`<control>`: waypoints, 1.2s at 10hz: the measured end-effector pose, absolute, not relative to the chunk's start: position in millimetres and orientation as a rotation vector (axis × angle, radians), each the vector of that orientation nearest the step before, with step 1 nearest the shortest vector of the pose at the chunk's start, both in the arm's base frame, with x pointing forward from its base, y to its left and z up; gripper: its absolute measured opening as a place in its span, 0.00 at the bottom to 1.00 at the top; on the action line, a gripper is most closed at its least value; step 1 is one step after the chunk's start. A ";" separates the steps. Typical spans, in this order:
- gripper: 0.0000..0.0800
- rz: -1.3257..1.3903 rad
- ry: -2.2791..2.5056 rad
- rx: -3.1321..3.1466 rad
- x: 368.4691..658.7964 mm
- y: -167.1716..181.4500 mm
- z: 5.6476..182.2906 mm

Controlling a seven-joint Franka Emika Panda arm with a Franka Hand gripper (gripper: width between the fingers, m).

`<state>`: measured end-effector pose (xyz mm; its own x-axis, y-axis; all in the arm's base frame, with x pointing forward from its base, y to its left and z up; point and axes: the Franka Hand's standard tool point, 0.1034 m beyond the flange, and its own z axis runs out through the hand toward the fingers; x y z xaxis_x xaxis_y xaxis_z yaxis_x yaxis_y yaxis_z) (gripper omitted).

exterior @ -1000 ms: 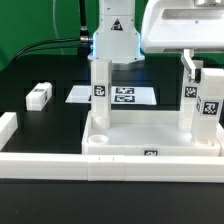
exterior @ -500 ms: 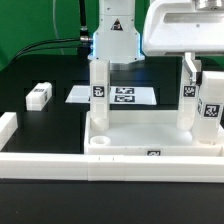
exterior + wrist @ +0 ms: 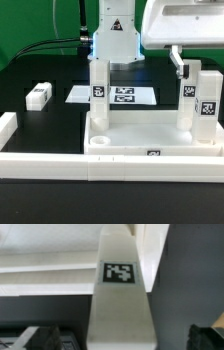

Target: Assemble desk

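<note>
The white tray-like tabletop (image 3: 130,143) lies by the front rail. Two white tagged legs stand upright in it: one at the exterior view's left (image 3: 100,95), one at its right (image 3: 188,108). A third leg (image 3: 209,105) stands upright at the tray's right corner; in the wrist view it (image 3: 122,291) fills the middle. My gripper (image 3: 190,62) is up around this leg's top. Its dark fingers (image 3: 45,338) flank the leg, both with a clear gap. A fourth leg (image 3: 38,95) lies flat on the black table at the left.
The marker board (image 3: 125,97) lies behind the tray in front of the robot base (image 3: 112,45). White border rails run along the front (image 3: 45,160) and the left edge (image 3: 8,125).
My gripper has opened wider. The third leg stays upright in place.
</note>
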<state>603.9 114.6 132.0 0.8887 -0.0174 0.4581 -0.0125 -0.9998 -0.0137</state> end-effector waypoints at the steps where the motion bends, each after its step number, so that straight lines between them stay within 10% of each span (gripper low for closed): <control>1: 0.81 -0.721 0.029 -3.042 605.6 112.9 139.5; 4: 0.81 -0.682 0.041 -3.040 616.4 106.7 162.3; 12: 0.81 -0.338 0.068 -3.103 606.8 100.4 139.3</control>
<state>606.8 100.4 139.3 0.9755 -0.0457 0.2150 -0.0414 -0.9988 -0.0245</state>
